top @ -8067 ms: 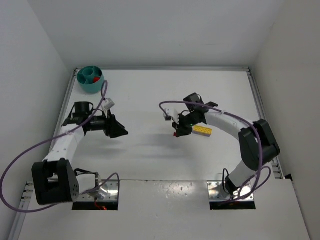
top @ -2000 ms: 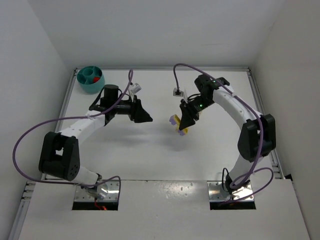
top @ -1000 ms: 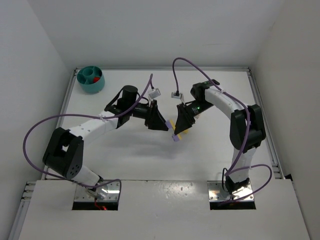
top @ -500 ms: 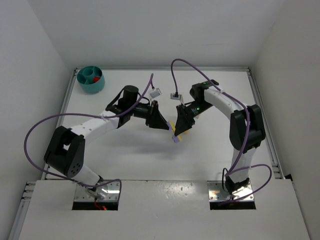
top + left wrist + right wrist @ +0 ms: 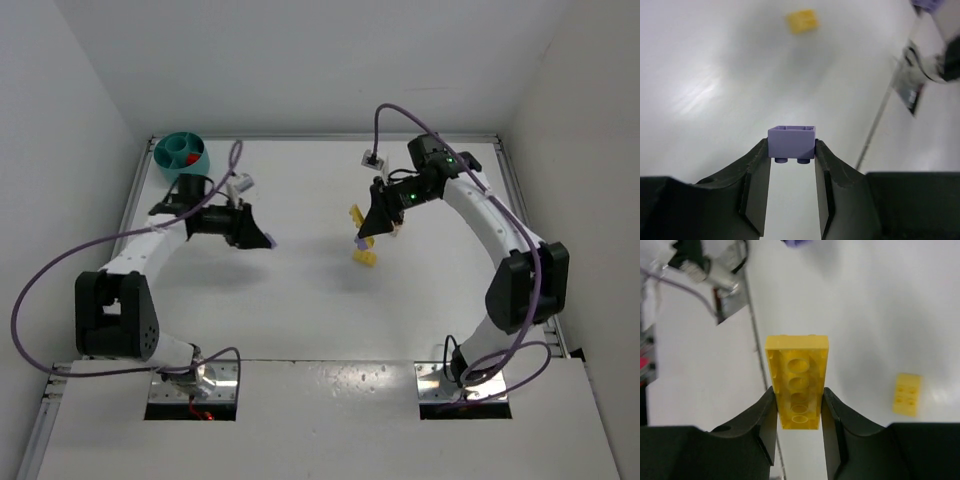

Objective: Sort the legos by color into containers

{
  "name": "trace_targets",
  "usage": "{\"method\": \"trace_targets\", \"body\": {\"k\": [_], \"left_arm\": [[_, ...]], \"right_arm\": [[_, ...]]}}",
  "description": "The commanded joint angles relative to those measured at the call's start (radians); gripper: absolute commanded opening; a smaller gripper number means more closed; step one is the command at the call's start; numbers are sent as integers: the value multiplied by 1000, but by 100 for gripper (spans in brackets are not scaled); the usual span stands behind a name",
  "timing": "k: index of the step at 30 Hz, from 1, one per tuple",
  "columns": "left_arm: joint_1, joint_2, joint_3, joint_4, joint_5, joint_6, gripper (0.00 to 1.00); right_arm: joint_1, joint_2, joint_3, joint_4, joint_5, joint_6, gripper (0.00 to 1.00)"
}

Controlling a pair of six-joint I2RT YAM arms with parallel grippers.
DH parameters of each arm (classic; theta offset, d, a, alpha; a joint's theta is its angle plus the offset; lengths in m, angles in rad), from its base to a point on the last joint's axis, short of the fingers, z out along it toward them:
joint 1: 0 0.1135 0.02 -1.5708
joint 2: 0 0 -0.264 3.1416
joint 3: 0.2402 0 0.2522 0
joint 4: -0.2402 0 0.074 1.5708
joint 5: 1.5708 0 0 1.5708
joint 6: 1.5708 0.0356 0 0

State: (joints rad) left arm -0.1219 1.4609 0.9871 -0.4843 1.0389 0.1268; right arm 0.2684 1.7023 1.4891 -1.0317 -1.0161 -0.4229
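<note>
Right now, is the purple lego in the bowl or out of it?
Out. The left gripper holds the purple lego pinched, away from the teal bowl in the far corner.

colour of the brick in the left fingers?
Purple; the brick shows best in the left wrist view.

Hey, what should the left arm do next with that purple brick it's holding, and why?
Probably swing the left tool back toward the teal bowl in the far left corner. The tool is shut on the purple brick, the bowl sits some way behind it, and the bowl's compartments are where bricks get sorted by color.
</note>
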Motion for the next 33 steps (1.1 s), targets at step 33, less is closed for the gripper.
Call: {"method": "trace_targets", "body": {"k": [33], "left_arm": [[568, 750, 1134, -108, -496, 66, 12]], "right_arm": [[2, -147, -182, 440, 390, 323, 0]]}}
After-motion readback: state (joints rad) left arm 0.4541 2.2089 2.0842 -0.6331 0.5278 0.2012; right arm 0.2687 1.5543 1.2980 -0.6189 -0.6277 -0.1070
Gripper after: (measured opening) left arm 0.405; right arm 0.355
